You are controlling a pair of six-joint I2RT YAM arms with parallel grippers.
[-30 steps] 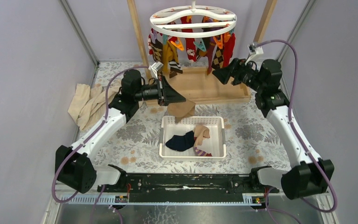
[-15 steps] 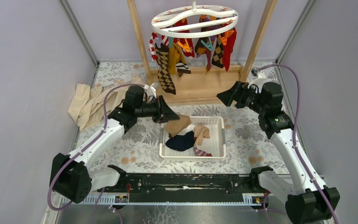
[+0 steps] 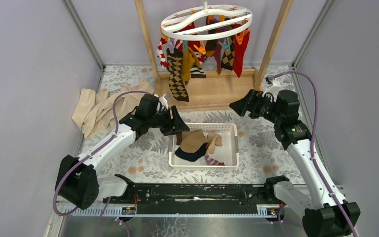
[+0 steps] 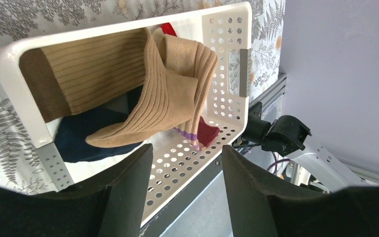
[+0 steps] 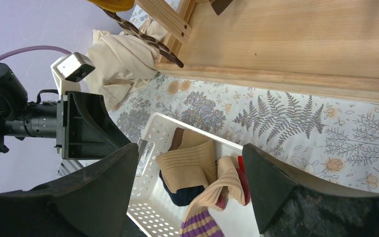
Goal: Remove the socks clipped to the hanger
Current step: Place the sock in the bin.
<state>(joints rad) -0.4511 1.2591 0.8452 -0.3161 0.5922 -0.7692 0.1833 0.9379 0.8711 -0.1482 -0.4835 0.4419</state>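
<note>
Colourful socks (image 3: 177, 79) mostly hang clipped under the white ring hanger (image 3: 166, 22) up at the back, between the wooden rack (image 3: 217, 91) posts; a few others lie in the white basket (image 3: 202, 167) mid-table, tan sock (image 4: 168, 98) on top of a navy one (image 4: 79, 140); left gripper (image 4: 185, 153) hovers right at the basket's edge, fingers apart, nothing in them; right gripper (image 5: 190, 158) sits near the rack base, jaws wide and empty; beige cloth (image 3: 96, 111) is bunched off left.

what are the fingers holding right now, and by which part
Nothing: left gripper open above the basket, tan sock lying inside; right gripper open, empty.
</note>
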